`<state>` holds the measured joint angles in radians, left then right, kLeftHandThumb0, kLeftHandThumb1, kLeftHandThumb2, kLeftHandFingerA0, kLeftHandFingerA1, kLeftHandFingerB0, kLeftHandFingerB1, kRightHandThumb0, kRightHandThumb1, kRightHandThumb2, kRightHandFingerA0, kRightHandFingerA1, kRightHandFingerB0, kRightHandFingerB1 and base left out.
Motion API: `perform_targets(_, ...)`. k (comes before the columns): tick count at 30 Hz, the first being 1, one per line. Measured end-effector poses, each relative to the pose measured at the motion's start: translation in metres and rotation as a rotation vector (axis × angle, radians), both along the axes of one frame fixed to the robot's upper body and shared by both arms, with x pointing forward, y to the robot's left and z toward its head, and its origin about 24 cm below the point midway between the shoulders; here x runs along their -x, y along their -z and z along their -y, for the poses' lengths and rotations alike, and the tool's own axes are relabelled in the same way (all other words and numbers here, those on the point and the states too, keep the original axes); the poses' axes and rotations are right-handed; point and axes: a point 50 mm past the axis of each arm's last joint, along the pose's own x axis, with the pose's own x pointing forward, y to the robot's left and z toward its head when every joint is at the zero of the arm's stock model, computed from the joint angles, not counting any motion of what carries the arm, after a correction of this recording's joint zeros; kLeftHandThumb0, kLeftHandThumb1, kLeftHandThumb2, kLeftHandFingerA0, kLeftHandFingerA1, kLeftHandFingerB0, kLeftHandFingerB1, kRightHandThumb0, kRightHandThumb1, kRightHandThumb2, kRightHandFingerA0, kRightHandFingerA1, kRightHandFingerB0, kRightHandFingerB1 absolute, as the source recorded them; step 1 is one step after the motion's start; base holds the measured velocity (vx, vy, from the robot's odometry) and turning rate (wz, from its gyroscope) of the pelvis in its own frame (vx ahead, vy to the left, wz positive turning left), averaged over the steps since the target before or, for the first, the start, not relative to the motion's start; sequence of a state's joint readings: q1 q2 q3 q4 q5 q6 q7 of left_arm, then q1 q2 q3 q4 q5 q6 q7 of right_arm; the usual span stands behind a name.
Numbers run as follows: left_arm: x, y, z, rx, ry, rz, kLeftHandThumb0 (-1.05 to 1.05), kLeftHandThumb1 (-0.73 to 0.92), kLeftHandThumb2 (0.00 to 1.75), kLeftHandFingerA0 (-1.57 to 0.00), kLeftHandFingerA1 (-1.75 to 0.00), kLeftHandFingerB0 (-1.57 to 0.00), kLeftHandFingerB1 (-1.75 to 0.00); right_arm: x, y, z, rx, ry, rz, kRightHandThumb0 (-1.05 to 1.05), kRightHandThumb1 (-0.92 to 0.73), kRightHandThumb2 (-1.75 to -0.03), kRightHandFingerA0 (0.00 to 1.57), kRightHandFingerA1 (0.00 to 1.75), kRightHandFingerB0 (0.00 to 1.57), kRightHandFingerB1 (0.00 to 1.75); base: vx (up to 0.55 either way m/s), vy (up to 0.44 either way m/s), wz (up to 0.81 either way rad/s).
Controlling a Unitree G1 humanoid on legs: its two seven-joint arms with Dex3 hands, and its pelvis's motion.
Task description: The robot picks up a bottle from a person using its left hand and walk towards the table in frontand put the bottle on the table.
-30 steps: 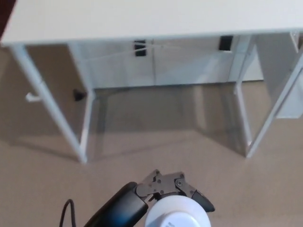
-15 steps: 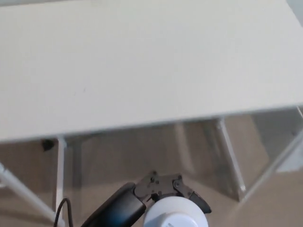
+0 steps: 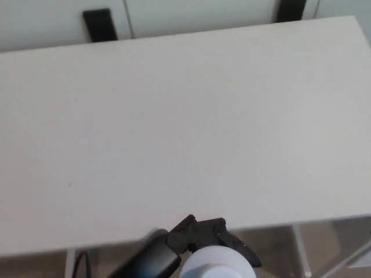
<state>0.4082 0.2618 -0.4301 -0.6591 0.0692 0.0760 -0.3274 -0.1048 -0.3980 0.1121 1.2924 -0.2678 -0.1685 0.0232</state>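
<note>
At the bottom middle of the head view, my left hand (image 3: 200,236) is shut on a white bottle (image 3: 217,263), of which only the round white top shows. The black forearm comes in from the lower left. Hand and bottle sit just at the near edge of the white table (image 3: 174,127), whose top fills most of the picture. My right hand does not show.
Beyond the table's far edge stands a white wall or cabinet front with two black fittings (image 3: 97,24). White table legs (image 3: 301,255) and beige floor show under the near edge at the lower right. A black cable (image 3: 80,265) hangs by my forearm.
The camera has moved forward: the table top has slid down the picture and fills it now. My left hand still holds the bottle in the same place in the view.
</note>
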Motion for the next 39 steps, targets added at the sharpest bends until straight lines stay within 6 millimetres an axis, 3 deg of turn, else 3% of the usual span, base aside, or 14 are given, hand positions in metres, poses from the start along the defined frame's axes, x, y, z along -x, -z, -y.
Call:
perform_targets(4, -0.001, -0.001, 0.0, 0.0, -0.001, 0.004, -0.15, 0.79, 0.71, -0.98, -1.25, -0.77, -1.04, 0.007, 0.002, 0.0, -0.001, 0.002, -0.02, -0.26, -0.69, -0.6, 0.69, 0.44, 0.57, 0.41, 0.2, 0.102, -0.05)
perform_targets(13, -0.005, -0.001, -0.005, -0.01, -0.019, 0.017, -0.15, 0.78, 0.71, -1.06, -1.17, -0.8, -1.05, -0.001, 0.001, -0.003, -0.007, -0.016, 0.004, -0.26, -0.7, -0.6, 0.69, 0.45, 0.57, 0.41, 0.07, 0.022, 0.05)
perform_targets(19, -0.014, 0.003, -0.01, 0.001, -0.071, 0.005, -0.12, 0.8, 0.69, -1.01, -1.27, -0.76, -1.07, 0.001, 0.002, -0.004, -0.012, -0.018, -0.004, -0.26, -0.7, -0.6, 0.68, 0.45, 0.56, 0.4, 0.03, -0.172, -0.02)
perform_targets(28, -0.062, 0.022, -0.042, 0.035, -0.302, -0.032, -0.12, 0.82, 0.71, -1.04, -1.31, -0.76, -1.12, 0.009, 0.004, -0.001, -0.013, -0.024, -0.044, -0.29, -0.71, -0.61, 0.68, 0.45, 0.55, 0.4, 0.05, -0.082, -0.03)
perform_targets(39, -0.108, 0.039, -0.061, 0.023, -0.454, -0.081, -0.14, 0.8, 0.73, -1.05, -1.35, -0.79, -1.12, 0.024, 0.011, -0.005, -0.05, -0.029, -0.118, -0.31, -0.7, -0.61, 0.68, 0.45, 0.55, 0.4, 0.06, 0.104, 0.11)
